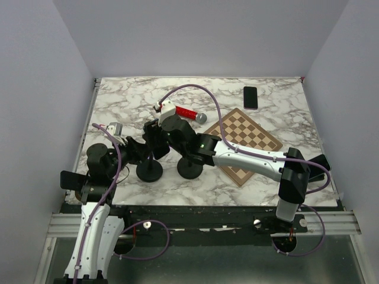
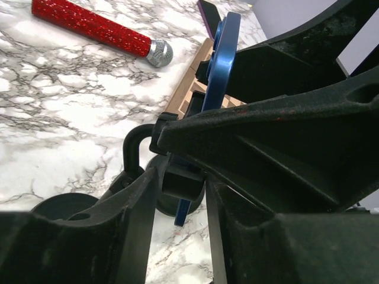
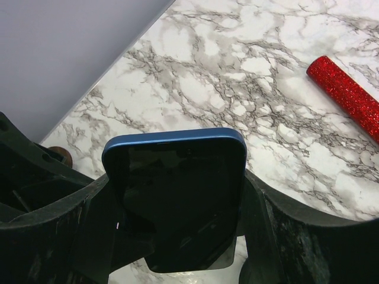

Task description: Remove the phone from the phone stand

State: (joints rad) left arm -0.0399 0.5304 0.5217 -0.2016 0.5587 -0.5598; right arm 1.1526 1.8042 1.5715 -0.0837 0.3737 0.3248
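Marble worktop [image 1: 266,65], top view: the phone stand [image 1: 150,171] sits toward the near edge, left of middle, with both arms meeting over it. Left wrist: the left gripper [image 2: 182,186] looks clamped on the stand's neck, and the phone [image 2: 222,59] stands edge-on above. Right wrist: the right gripper [image 3: 176,207] squeezes the phone's long edges. It's probably stiff, light and slick, so you want that edge grip, not the faces.

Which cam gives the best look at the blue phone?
Right wrist: the blue phone fills the middle of the frame, dark face towards the camera, full width and top edge visible. Left wrist shows only its thin blue edge, side-on. In top external I cannot pick it out.
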